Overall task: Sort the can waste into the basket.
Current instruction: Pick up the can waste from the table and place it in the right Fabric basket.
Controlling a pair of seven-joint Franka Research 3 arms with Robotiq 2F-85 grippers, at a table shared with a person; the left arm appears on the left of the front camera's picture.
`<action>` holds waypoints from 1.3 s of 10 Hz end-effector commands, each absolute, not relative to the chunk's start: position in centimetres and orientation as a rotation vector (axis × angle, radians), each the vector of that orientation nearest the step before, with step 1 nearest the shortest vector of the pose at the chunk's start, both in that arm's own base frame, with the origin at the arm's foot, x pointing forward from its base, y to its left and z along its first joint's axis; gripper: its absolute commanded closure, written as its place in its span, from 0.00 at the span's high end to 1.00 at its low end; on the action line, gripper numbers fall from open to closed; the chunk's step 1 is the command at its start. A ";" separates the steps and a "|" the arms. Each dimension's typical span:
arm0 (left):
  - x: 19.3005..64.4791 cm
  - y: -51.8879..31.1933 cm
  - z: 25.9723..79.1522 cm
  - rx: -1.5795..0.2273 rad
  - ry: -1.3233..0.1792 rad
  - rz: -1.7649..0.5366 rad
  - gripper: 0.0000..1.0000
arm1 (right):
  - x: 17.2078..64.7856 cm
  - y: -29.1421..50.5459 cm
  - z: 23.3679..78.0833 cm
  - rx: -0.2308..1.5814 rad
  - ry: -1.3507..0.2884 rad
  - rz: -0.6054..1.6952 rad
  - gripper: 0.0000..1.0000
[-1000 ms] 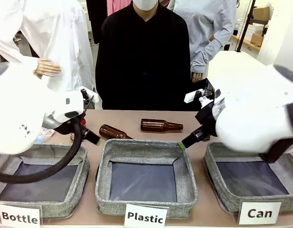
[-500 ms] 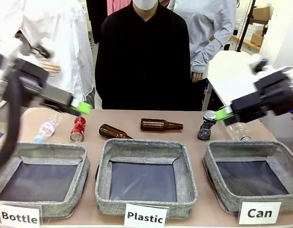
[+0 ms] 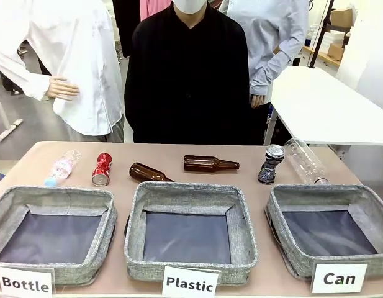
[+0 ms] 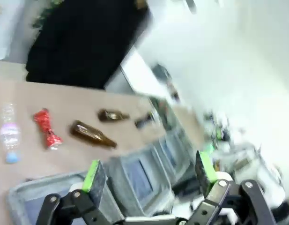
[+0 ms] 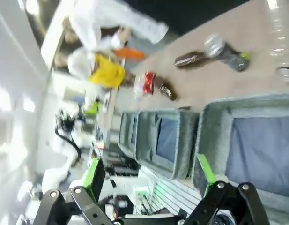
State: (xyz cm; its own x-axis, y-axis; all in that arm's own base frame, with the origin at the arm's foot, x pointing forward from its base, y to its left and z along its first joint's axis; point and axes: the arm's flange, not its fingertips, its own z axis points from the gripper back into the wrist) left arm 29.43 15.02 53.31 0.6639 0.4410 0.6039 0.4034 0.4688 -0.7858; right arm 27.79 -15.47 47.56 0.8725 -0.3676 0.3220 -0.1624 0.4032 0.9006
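Both the left claw (image 4: 148, 168) and right claw (image 5: 149, 169) gape wide, empty; red can (image 3: 102, 169) and dark can (image 3: 270, 164) lie well beyond them.

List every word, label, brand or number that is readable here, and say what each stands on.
"Bottle": left card, on the front of the left grey bin.
"Plastic": middle card, on the front of the middle grey bin.
"Can": right card, on the front of the basket.
Print on the red can, the dark can and the small plastic bottle: too small to read.
Wrist views: too blurred to read.
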 end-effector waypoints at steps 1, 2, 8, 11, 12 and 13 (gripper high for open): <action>23.8 15.4 45.9 -1.170 -1.027 0.288 1.00 | 25.3 -17.8 44.7 1.216 -0.631 -0.258 1.00; 23.8 16.7 44.5 -1.176 -1.017 0.389 1.00 | 24.3 -19.4 43.9 1.240 -0.673 -0.314 1.00; 26.9 25.1 46.4 -1.138 -0.981 0.522 1.00 | 24.1 -22.3 44.6 1.215 -0.650 -0.364 1.00; 26.9 25.1 46.4 -1.138 -0.981 0.522 1.00 | 24.1 -21.9 44.2 1.199 -0.621 -0.370 1.00; 26.9 25.1 46.4 -1.138 -0.981 0.522 1.00 | 25.6 -20.6 45.4 1.142 -0.608 -0.198 1.00; 26.9 25.1 46.4 -1.138 -0.981 0.522 1.00 | 27.7 -18.9 46.9 0.976 -0.604 0.044 1.00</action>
